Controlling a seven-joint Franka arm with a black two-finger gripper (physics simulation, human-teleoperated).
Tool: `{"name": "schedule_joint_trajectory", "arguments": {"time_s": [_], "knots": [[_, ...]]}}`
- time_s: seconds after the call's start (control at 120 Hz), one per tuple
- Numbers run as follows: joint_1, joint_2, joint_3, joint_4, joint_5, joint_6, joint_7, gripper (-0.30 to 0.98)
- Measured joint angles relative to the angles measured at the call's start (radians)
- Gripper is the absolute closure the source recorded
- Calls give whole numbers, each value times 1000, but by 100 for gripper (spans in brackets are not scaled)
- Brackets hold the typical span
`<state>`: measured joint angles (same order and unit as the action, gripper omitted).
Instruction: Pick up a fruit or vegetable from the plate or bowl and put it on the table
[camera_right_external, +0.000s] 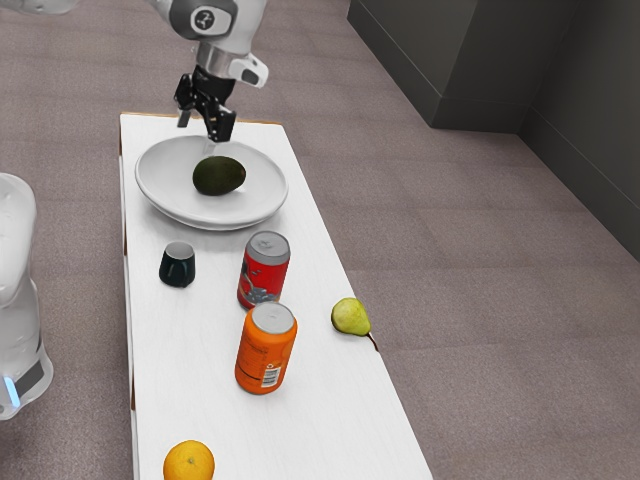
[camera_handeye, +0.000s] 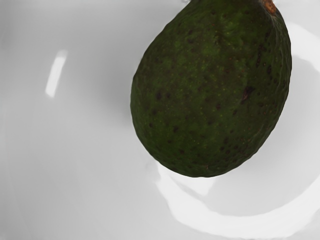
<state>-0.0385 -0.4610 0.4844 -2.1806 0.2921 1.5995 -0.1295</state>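
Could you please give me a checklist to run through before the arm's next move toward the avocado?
1. Avocado lies in the white dish, within the wrist view: ok.
2. Tool open, with nothing between its fingers: ok.
3. Fingers down on both sides of the avocado: not ok, they are above the dish.
4. Opening wide enough for the avocado: cannot tell.
5. Dark cup, red can and orange can upright on the table: ok, though the cup and red can stand near the dish.
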Motion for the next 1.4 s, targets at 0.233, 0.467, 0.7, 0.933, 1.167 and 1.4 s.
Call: {"name": "schedule_joint_trajectory", "arguments": {"time_s": [0.233,0.467,0.7,0.933,1.167,1.4], "knots": [[4,17,26,40,76,9,45,0],[-77,29,61,43,87,32,200,0],[-183,20,151,-9,98,81,330,0],[-188,-12,150,-36,93,89,411,0],[-188,18,201,-34,85,111,434,0],[-226,48,215,-35,78,141,447,0]]}}
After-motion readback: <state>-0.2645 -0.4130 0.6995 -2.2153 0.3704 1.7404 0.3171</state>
